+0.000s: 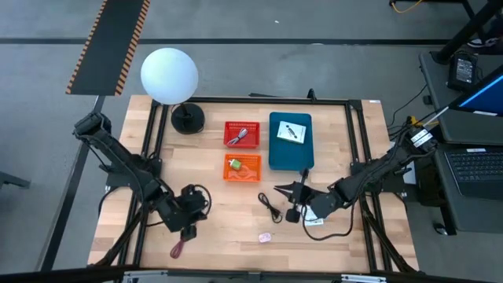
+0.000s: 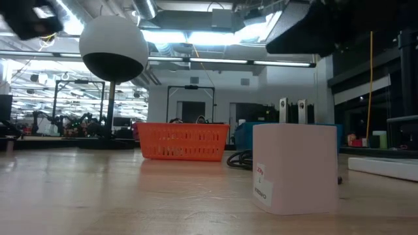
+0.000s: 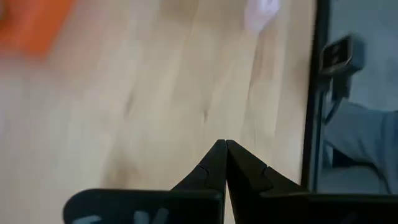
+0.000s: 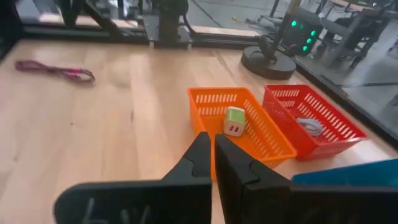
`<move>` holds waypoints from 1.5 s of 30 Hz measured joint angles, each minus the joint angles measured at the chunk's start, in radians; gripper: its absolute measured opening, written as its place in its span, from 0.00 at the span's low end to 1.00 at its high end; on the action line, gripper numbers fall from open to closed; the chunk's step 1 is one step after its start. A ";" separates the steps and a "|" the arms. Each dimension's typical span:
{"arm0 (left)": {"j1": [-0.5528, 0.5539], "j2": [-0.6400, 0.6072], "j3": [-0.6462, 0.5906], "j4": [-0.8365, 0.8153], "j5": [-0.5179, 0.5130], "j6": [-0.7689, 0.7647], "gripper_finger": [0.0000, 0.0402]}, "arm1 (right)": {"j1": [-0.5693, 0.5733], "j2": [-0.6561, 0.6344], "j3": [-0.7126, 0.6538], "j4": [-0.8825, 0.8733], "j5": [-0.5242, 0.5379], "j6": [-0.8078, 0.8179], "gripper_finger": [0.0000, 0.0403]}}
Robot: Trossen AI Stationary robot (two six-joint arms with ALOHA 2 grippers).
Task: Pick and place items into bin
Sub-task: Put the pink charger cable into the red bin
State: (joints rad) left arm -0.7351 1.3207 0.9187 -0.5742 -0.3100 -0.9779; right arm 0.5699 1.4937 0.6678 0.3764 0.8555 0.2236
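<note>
Already some of the sorting looks done: the orange basket (image 4: 245, 127) holds a small green-and-white plug block (image 4: 234, 121), the red basket (image 4: 313, 118) beside it holds a pale coiled cable (image 4: 309, 126), and a white printed packet (image 1: 291, 132) lies on the blue bin (image 1: 291, 141). Much is left, I judge. A black cord (image 1: 273, 206) lies loose on the wooden surface (image 1: 228, 224) just beside the right claw (image 1: 302, 206), a second white packet (image 1: 313, 222) sits under that arm, a tiny pink piece (image 1: 265, 236) lies toward the near edge, and a dark-red cord (image 1: 178, 249) lies near the left claw (image 1: 189, 229). The white globe lamp (image 1: 169, 75) stands at the far side and is no part of the job.

The right claw hangs well above the surface near the black cord with its two fingers pressed together; its own camera shows nothing between them. The left claw is also pressed together and empty, raised near the dark-red cord.

As for writing, the low view shows a pale box-like piece (image 2: 295, 168) with a small label in red print, too small to read. The packet on the blue bin carries dark print that cannot be made out either.
</note>
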 joint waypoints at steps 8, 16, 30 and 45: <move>-0.037 0.155 0.132 -0.202 0.183 -0.266 0.00 | 0.023 0.000 -0.040 0.047 0.000 0.206 0.01; -0.097 0.296 0.180 -0.302 0.340 -0.474 0.00 | 0.072 0.000 -0.040 0.047 -0.002 0.248 0.01; -0.156 0.361 0.180 -0.313 0.278 -0.615 0.08 | 0.081 0.000 -0.040 0.046 -0.001 0.270 0.01; -0.185 0.384 0.180 -0.283 0.179 -0.792 0.34 | 0.081 0.001 -0.040 0.029 -0.001 0.269 0.01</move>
State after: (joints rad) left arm -0.9203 1.7047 1.0988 -0.8569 -0.1313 -1.7696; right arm 0.6506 1.4944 0.6281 0.4050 0.8543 0.4927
